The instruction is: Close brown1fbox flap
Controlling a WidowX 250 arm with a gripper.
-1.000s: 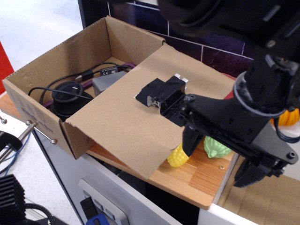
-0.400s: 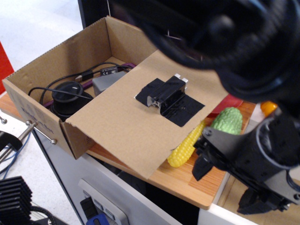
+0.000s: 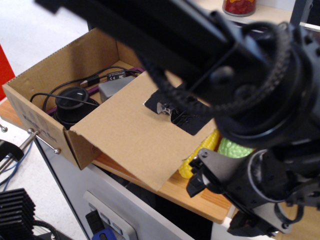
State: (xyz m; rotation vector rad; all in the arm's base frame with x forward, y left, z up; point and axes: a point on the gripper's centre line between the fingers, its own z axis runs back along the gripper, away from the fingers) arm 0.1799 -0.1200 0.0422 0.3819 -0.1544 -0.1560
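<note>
Flap was lying folded outward from the brown1fbox, sloping down over the wooden shelf on the box's right side, plain face up, with a black taped handle block stuck near its middle. Box sat at the left end of the shelf, mouth open, cables and a black round device visible inside. The flap had not moved at all across the last second, same angle and same free corner hanging past the shelf edge, so I judged the closing as not started. What changed was the arm: a second back the gripper was over the flap beside the handle block; it had since pulled off, swung down and toward the camera, and ended below and in front of the flap's free corner, apart from the cardboard. The arm body had also swept across the top of the view and blocked the far flap edge and back wall I could see before. Yellow toy corn and the green toy vegetable were uncovered in between, now half hidden again. Gripper state: open, fingers were spread apart and both in frame, and I saw nothing held. My read was it was setting up to come under the flap's edge and lift.
</note>
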